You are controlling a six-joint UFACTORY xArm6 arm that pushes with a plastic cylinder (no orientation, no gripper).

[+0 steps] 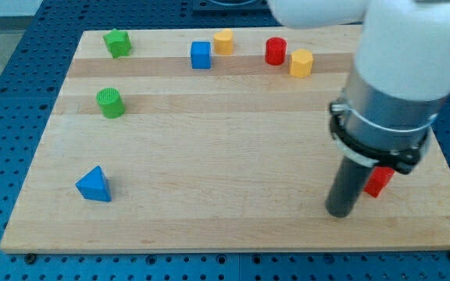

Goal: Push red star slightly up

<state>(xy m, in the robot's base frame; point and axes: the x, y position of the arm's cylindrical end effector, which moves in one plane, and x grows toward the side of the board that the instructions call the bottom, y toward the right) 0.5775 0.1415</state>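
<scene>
The arm is a fat white casing, then a grey metal cylinder ringed by a black clamp, ending in a dark rod.

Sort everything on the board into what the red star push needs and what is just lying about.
Needed: red star, partly hidden behind the arm; my tip, just to its left.

Lying about: green star, green cylinder, blue triangle, blue cube, yellow heart, red cylinder, yellow hexagon.
</scene>
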